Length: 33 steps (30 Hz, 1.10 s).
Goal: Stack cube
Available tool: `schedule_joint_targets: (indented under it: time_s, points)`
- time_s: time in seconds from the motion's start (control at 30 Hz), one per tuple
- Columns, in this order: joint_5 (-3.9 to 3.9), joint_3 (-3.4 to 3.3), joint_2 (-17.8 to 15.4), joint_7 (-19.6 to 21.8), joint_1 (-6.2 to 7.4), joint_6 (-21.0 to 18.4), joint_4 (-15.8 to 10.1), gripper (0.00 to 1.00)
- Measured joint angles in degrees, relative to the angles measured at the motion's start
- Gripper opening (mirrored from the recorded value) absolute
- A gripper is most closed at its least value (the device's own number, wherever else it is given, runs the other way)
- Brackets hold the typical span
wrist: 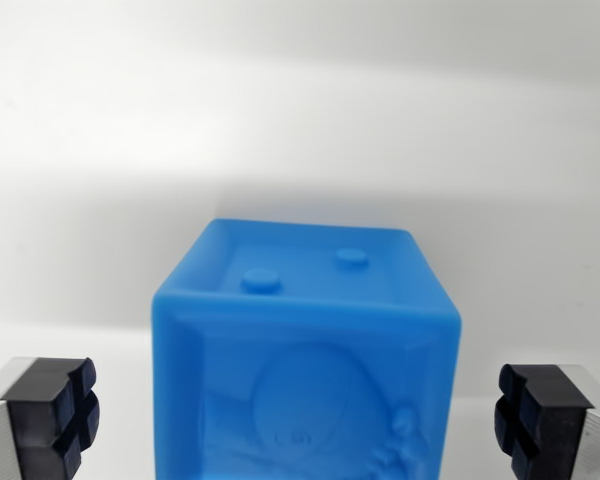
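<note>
The blue cube is sitting on the white table, right in the middle of the wrist view and low down in it. It is standing straight, with two small round bumps on its top face and a raised picture on the side facing my camera. I cannot tell what the picture is.

My end effector is holding nothing. Its two dark pads are wide apart, one at the wrist view's left and one at the wrist view's right. The cube is sitting between them, and I am seeing a gap of white table on each side, so neither pad is touching it.

I am not seeing any second cube here, so I cannot tell where this one should go.

I think the next job is closing on the cube. Here is what I am worrying about. If one pad is reaching the cube before the other, it could be pushing the cube sideways or turning it. If I am gripping too near the top edge, the cube could be slipping out or tipping. The cube's sides are bumpy too, so the pads might not be sitting flat on them.
</note>
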Motion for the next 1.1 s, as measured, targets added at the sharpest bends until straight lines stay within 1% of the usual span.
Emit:
schedule_joint_targets:
  time_s: [0.23,0.4,0.43,1.1]
  points:
    - [-0.01,-0.1,2.3,0.0,0.07,1.5,0.7,1.0]
    - [-0.01,-0.15,2.9,0.0,0.14,2.0,0.9,1.0]
    - [-0.01,-0.16,3.0,0.0,0.15,2.1,0.9,0.0]
    - [-0.01,-0.19,3.0,0.0,0.18,2.1,1.0,0.0]
